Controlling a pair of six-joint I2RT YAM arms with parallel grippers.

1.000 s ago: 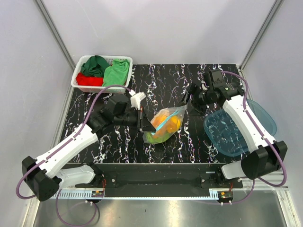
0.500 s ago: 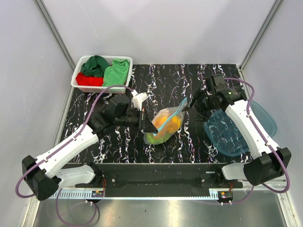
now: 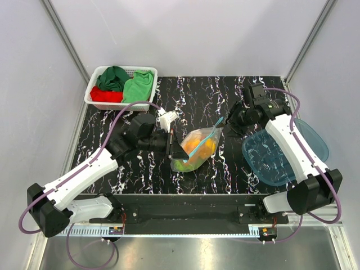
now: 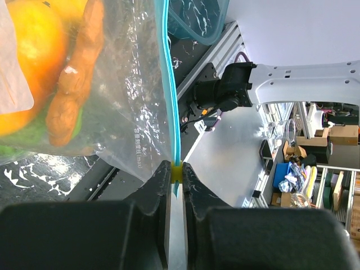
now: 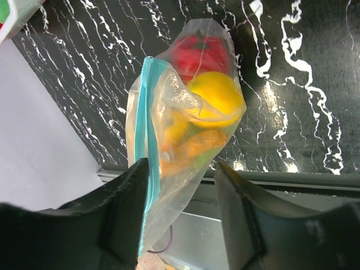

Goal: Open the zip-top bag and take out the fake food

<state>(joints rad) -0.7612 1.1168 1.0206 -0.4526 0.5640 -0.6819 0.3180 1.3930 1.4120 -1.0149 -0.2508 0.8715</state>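
Bag (image 3: 197,149) sits at mid-table, and as far as I can see nothing of the task is done. The blue zip strip (image 3: 203,139) runs in one unbroken line from 7 o'clock to 1 o'clock with no gap showing. All the food (image 3: 202,147) is inside: an orange and a yellow piece, something green underneath, and a red piece that shows in the right wrist view. So the opening and the emptying are both left to do. The left gripper (image 4: 176,171) comes in from the bag's 9 o'clock. Its jaws are clamped tight on the near end of the strip, with a small yellow bit pinched between the tips. The bag's clear wall hangs away from that hold, and the belly seems to rest on the table (image 3: 185,95), though I cannot be sure of that. The right gripper (image 3: 228,121) is at the bag's 1 o'clock, just beside the far tip of the strip. Through its own camera the fingers stand apart with the bag's top edge and blue strip between them. The strip lines up close to one finger and the bag's body lies in the gap beyond the tips. I judge it is lined up for a grip on that top edge and has not taken it, so the bag is held on the left side only. Farther out, the teal tub (image 3: 281,157) lies at 3 o'clock under the right arm. The white basket (image 3: 93,97) of red and green cloths (image 3: 126,84) is well apart at 10 o'clock.
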